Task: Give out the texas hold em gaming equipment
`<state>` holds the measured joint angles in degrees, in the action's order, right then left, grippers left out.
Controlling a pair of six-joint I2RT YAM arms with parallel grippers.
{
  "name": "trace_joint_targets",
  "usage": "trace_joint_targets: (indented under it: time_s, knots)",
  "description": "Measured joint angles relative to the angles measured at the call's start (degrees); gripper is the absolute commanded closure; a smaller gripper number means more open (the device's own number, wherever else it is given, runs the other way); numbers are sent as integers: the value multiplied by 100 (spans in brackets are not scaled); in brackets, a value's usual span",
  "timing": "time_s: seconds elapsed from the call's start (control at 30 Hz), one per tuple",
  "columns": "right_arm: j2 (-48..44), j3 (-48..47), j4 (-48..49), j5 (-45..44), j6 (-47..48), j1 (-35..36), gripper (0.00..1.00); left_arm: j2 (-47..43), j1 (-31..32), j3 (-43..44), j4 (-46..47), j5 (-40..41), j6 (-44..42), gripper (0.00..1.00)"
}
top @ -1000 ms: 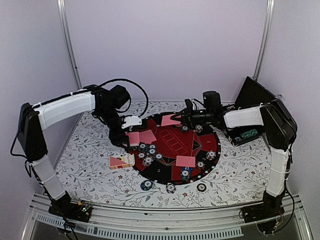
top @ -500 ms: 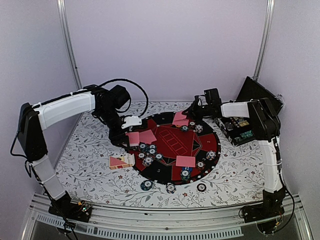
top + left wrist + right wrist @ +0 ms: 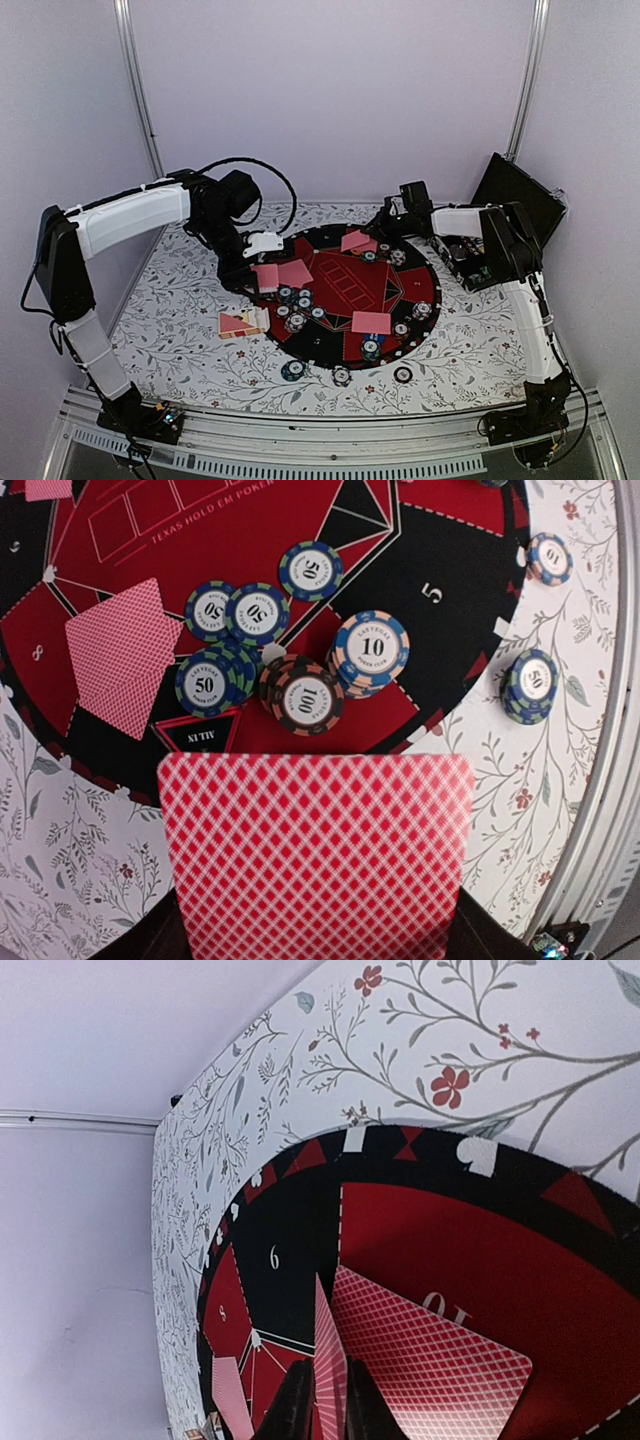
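Chips (image 3: 372,648): 50, 10, 100

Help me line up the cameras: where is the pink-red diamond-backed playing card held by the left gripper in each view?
Top external: the pink-red diamond-backed playing card sits at the left rim of the round red-and-black mat, in the left gripper.
Left wrist: the card fills the bottom centre.
Right wrist: not surely identifiable.
Shared landmark: the mat.

Even, soft light; faint shadows.
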<state>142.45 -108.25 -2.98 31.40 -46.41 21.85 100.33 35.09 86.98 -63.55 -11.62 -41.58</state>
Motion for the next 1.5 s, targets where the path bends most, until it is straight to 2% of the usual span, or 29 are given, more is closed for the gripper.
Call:
trace_joint_targets:
  time_s: [0.27, 0.43, 0.63, 0.73, 0.97, 1.1, 1.23, 1.5]
  knots:
    - [131, -129, -203, -105, 118, -7, 46, 2, 0, -2, -15, -13, 0, 94]
    - [-42, -96, -341, -304, 291, -9, 34, 9, 0, 0, -24, -22, 0, 94]
    - [-662, 107, -564, -568, 444, -11, 30, 9, 0, 0, -24, -35, 2, 94]
    - [-1152, 328, -468, -549, 470, -11, 24, 9, 0, 0, -24, -33, 0, 94]
    - [-2717, 2376, 597, 50, 59, 133, 18, 9, 0, 0, -20, -26, 4, 95]
    - [-3110, 3574, 1368, 525, -472, 592, 18, 9, 0, 0, -17, -22, 9, 96]
    - [-3130, 4266, 1919, 826, -1010, 1239, 18, 9, 0, 11, -17, -24, 15, 96]
    - [-3056, 4223, 3060, 1237, -1930, 2190, 18, 9, 0, 33, -11, -28, 66, 96]
